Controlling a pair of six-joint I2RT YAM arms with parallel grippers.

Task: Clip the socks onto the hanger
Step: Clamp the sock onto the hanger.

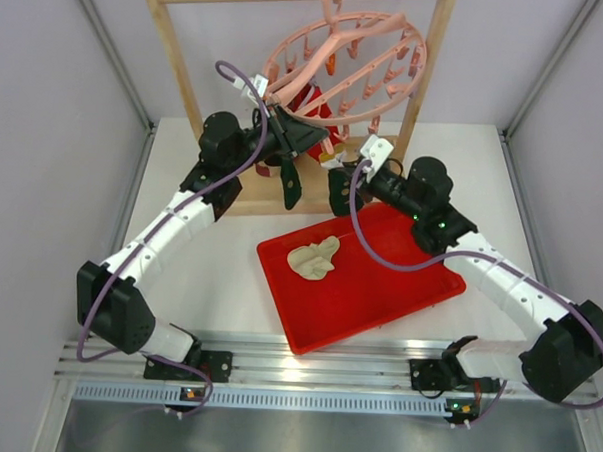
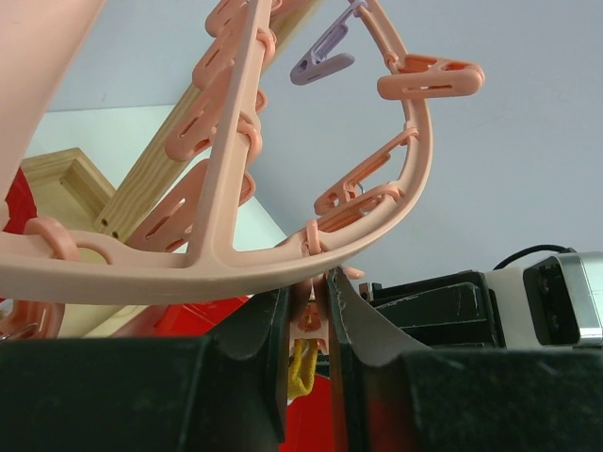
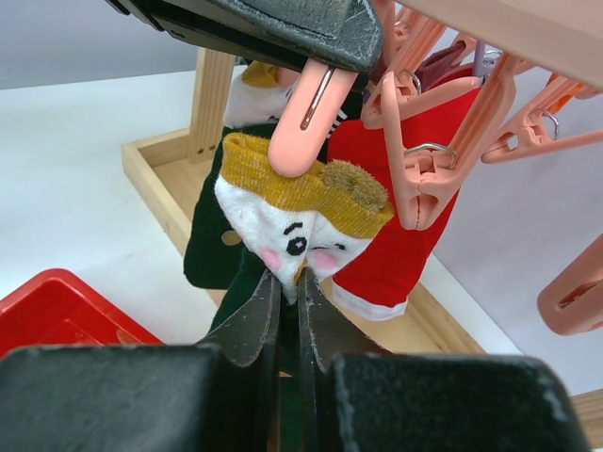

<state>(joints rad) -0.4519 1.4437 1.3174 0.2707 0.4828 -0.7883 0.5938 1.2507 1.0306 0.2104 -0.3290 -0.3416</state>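
Note:
The round pink hanger (image 1: 349, 63) hangs from the wooden rack; its ring fills the left wrist view (image 2: 236, 254). My left gripper (image 1: 303, 138) is shut on one pink peg (image 2: 316, 315), squeezing it. That peg (image 3: 303, 137) touches the yellow cuff of a white sock with a face (image 3: 292, 226). My right gripper (image 3: 290, 282) is shut on that sock's lower part and holds it up to the peg. A red sock (image 3: 405, 226) and a dark green sock (image 3: 212, 254) hang behind. A cream sock (image 1: 313, 259) lies in the red tray (image 1: 399, 280).
The wooden rack (image 1: 179, 61) stands at the back, its base frame (image 3: 155, 179) under the hanger. Other pink pegs (image 3: 433, 160) dangle close to the right of the held sock. A purple peg (image 2: 320, 58) hangs on the far rim.

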